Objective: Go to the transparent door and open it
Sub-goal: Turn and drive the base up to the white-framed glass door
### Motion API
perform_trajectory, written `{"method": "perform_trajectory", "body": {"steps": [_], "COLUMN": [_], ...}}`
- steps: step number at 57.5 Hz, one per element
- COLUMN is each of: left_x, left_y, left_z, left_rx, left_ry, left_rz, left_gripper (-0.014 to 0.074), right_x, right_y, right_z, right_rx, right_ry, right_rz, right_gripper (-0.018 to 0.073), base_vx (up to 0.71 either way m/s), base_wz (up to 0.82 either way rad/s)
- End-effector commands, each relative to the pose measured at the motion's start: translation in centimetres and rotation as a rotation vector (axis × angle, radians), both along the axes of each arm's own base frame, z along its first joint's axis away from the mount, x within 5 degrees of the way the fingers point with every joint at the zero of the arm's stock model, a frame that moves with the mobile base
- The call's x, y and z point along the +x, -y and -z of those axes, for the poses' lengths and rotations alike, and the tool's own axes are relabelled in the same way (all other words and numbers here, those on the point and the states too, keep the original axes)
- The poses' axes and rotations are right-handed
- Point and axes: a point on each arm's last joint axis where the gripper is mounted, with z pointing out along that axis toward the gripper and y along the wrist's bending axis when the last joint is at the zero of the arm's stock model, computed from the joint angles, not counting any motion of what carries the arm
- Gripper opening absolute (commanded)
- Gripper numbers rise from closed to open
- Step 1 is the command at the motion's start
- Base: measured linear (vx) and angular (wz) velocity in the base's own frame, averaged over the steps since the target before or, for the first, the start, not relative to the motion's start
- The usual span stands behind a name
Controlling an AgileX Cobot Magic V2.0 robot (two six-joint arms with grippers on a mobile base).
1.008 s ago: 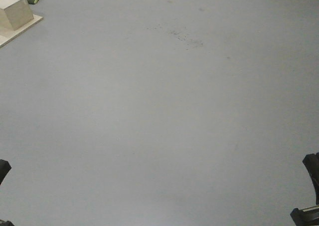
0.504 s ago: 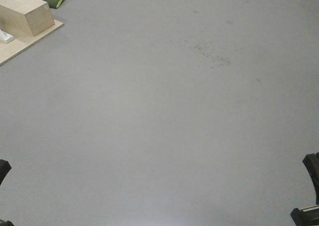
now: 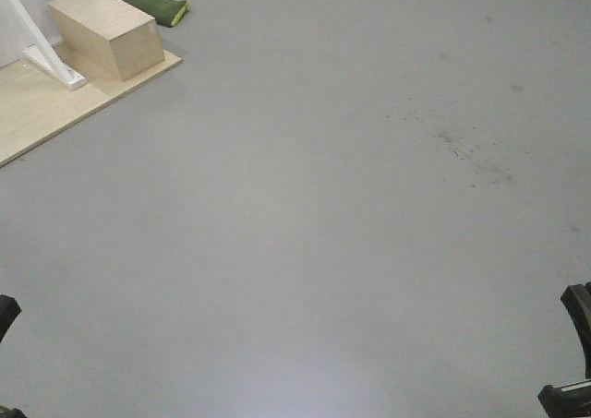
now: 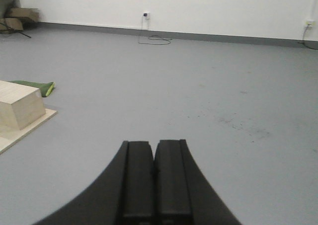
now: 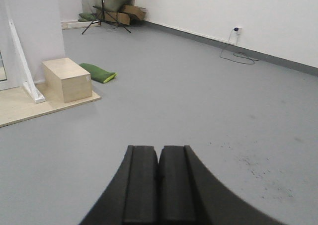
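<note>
The edge of the transparent door is in view at the far left of the right wrist view. My left gripper [image 4: 154,144] is shut with nothing between its pads and hangs over bare grey floor. My right gripper [image 5: 159,149] is likewise shut and empty, pointing across the floor. On the far left a pale wooden platform [image 3: 37,113] carries a slanted white brace [image 3: 32,35] and a white wall panel [image 5: 35,31]. The brace [image 5: 22,61] rises beside that panel. Small dark parts of my arms show at the bottom corners of the front view.
A light wooden box [image 3: 106,30] sits on the platform, with a green bag [image 3: 152,5] lying on the floor behind it. Dark specks mark the grey floor [image 3: 462,150]. Cardboard boxes and a tripod [image 5: 112,9] stand by the far wall, where a cable [image 5: 238,56] trails from a socket.
The front view has swung left: the platform, box and green bag have shifted right and down into frame, the white brace has appeared, and the floor specks slid right. The grippers stay shut.
</note>
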Motion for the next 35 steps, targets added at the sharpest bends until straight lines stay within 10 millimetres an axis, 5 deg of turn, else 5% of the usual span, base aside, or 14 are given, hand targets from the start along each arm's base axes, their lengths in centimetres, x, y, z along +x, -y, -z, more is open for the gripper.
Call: {"method": "perform_trajectory", "body": {"steps": [1, 35], "left_x": [0.13, 0.13], "left_y": [0.07, 0.07], "left_z": [0.32, 0.32], "left_rx": [-0.024, -0.024], "left_ry": [0.045, 0.045], "left_rz": [0.003, 0.003], "left_gripper": [-0.0006, -0.0006], "right_x": [0.01, 0.01], "right_y": [0.04, 0.04], "right_z": [-0.43, -0.43], "right_rx": [0.006, 0.006], "right_ry": [0.088, 0.088], "right_rz": [0.006, 0.006], "right_gripper": [0.0, 0.0], "base_vx": [0.56, 0.56], "base_wz": [0.38, 0.37]}}
